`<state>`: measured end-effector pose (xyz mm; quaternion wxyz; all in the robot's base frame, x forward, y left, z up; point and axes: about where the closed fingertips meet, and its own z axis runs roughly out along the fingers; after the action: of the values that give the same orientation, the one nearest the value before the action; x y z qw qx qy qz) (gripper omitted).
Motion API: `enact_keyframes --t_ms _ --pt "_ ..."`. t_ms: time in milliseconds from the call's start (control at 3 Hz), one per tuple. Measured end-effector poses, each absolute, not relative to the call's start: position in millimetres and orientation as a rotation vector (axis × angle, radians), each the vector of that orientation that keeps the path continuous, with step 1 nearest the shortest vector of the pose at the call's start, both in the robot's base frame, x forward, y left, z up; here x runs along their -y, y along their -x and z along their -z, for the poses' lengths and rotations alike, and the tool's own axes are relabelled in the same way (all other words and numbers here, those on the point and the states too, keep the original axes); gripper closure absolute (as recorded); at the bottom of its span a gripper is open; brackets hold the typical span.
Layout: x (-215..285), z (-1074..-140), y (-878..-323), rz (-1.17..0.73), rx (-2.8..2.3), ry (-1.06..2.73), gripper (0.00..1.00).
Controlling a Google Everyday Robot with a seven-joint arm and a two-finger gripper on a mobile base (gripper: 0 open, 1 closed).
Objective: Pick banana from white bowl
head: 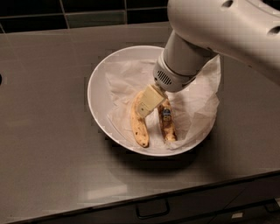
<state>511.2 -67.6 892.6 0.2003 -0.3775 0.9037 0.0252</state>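
The white bowl (pixel 97 94) sits on a grey counter, lined with crumpled white paper (pixel 127 81). Two bananas lie side by side in it. The banana (pixel 168 124), brown with dark patches and a small blue sticker, is on the right. A yellower, speckled banana (pixel 139 124) is on the left. My gripper (pixel 150 103) reaches down into the bowl from the upper right. Its cream tip rests over the top end of the yellower banana, right beside the top of the brown banana. The arm's white wrist (pixel 179 65) hides the back right of the bowl.
The grey counter (pixel 48 131) runs all around the bowl. A dark tiled wall (pixel 87 13) stands behind it. The counter's front edge runs along the bottom, with a drawer handle (pixel 152 209) below it.
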Motion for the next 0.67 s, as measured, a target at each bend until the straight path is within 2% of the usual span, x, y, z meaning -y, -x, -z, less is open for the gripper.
enact_keyframes --t_ms 667 --pt "49.4 -880.8 -517.5 0.090 -2.678 1.014 0.31"
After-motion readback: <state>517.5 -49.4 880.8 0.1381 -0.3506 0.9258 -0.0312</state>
